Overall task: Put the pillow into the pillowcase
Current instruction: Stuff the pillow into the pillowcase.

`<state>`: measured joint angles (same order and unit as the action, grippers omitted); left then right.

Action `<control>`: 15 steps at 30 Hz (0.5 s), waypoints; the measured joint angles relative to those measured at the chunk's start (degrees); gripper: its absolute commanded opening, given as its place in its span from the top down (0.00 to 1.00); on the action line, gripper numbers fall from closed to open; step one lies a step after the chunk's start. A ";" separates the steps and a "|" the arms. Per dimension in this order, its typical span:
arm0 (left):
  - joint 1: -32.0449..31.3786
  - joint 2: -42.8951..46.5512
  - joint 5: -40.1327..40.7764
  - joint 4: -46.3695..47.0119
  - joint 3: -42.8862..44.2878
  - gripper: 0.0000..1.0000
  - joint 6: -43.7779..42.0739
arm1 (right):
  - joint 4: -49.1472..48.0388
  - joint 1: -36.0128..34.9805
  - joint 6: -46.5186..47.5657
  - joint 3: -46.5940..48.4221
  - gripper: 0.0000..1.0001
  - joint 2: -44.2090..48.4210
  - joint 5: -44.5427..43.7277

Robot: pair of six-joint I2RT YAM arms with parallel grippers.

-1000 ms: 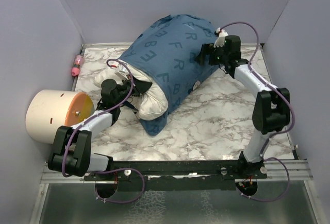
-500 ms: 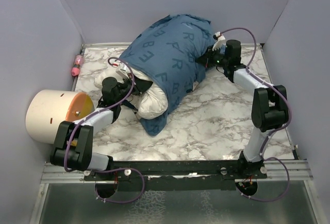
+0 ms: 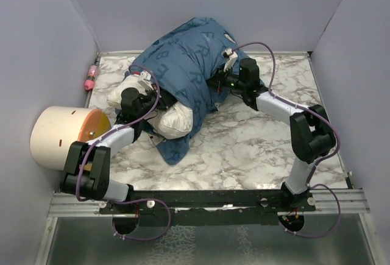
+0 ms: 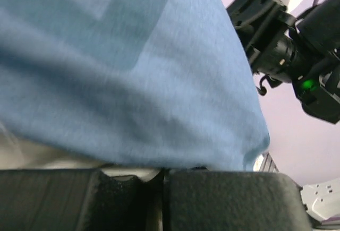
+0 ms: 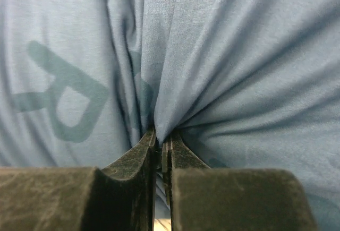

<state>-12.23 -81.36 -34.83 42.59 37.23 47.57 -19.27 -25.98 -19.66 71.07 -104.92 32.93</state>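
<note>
The blue lettered pillowcase [image 3: 183,64] lies bunched over the back of the marble table. The white pillow [image 3: 175,122] bulges out of its open near-left end, and a second white bulge shows left of my left gripper. My left gripper [image 3: 146,102] sits at that opening, jaws shut, with the pillowcase [image 4: 133,82] draped down onto its fingertips [image 4: 163,170] and white pillow cloth just behind. My right gripper [image 3: 218,82] is at the case's right flank, shut on a pinched fold of the pillowcase [image 5: 212,56], which gathers into creases at the gripper [image 5: 159,135].
A cream cylinder with an orange end [image 3: 64,137] lies at the left edge. A small pink bottle [image 3: 91,77] sits by the left wall. Purple walls enclose the table [image 3: 262,137]. The right arm's wrist [image 4: 287,45] shows in the left wrist view.
My right gripper has shut on the pillowcase and moved left, dragging the fabric leftward. The left gripper has stayed shut and barely shifted.
</note>
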 measured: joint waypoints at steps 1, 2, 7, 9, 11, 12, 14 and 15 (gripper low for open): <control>-0.20 0.44 -0.17 -0.44 -0.09 1.00 -0.50 | 0.98 0.48 0.48 -0.44 0.72 0.26 -0.94; -0.46 1.18 -0.55 -1.03 -0.31 1.00 -1.31 | 2.27 0.92 1.27 -1.03 0.61 0.87 -1.92; -1.57 4.68 -2.49 -3.23 -2.54 1.00 -5.73 | 10.80 1.49 8.26 -10.36 0.28 14.29 -3.91; -1.70 5.55 -2.51 -3.78 -3.32 1.00 -6.64 | 13.35 1.18 10.40 -12.81 0.27 20.68 -3.04; -1.70 6.10 -2.38 -3.80 -3.63 1.00 -6.91 | 15.52 0.48 12.07 -13.55 0.26 26.14 -1.79; -1.70 6.27 -2.21 -3.63 -3.69 1.00 -6.86 | 15.91 0.02 12.66 -13.55 0.26 27.56 -1.36; -1.70 6.51 -1.38 -2.91 -4.07 1.00 -6.43 | 16.81 -2.16 14.67 -13.55 0.25 29.53 -1.42; -1.70 6.58 -0.81 -2.67 -4.33 1.00 -6.12 | 17.31 -3.78 15.65 -13.55 0.25 29.86 -2.03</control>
<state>-13.93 -74.78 -35.64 39.92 32.91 41.45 -1.96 -29.76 -4.01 57.52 -75.07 30.89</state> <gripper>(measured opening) 0.050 0.745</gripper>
